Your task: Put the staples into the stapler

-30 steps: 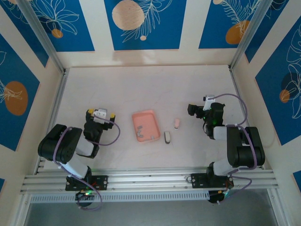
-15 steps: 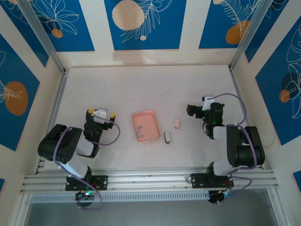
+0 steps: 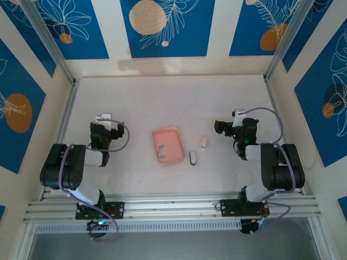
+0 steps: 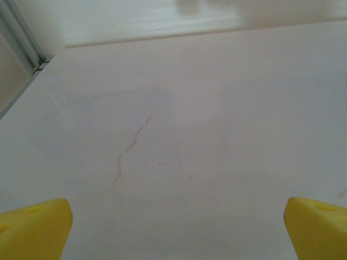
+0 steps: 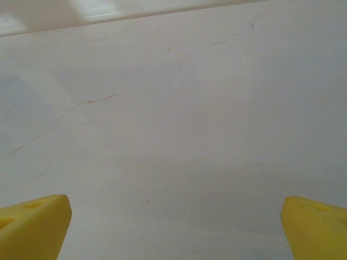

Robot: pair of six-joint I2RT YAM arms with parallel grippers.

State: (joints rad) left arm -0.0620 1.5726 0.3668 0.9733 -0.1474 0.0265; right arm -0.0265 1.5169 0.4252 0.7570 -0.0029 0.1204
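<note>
Stapler (image 3: 204,142): pale pink oblong lying flat on the table (image 3: 162,97), right of the pink tray (image 3: 169,133) and apart from it, between the tray and the right gripper.
Stapler axis: long axis runs roughly near-to-far in the top view. It is too small to tell which end is the front.
Staples (image 3: 161,155): small grey bits inside the tray, along its near side, some at the left and some toward the near right corner.
Grey-white piece (image 3: 193,157): small oblong on the table just off the tray's near right corner, nearer the arms than the stapler. Its long axis also runs near-to-far.
Left gripper (image 3: 102,122) (image 4: 174,227): well left of the tray and pointing toward the far wall. Its yellow fingertips (image 4: 32,227) stand wide apart with nothing but bare table between them.
Right gripper (image 3: 221,128) (image 5: 173,227): right of the stapler, pointing toward the far wall and not touching the stapler. Its yellow fingertips (image 5: 32,225) are spread wide over bare table and grip nothing.
Table surface: pale, with fine hairline cracks visible in both wrist views.
</note>
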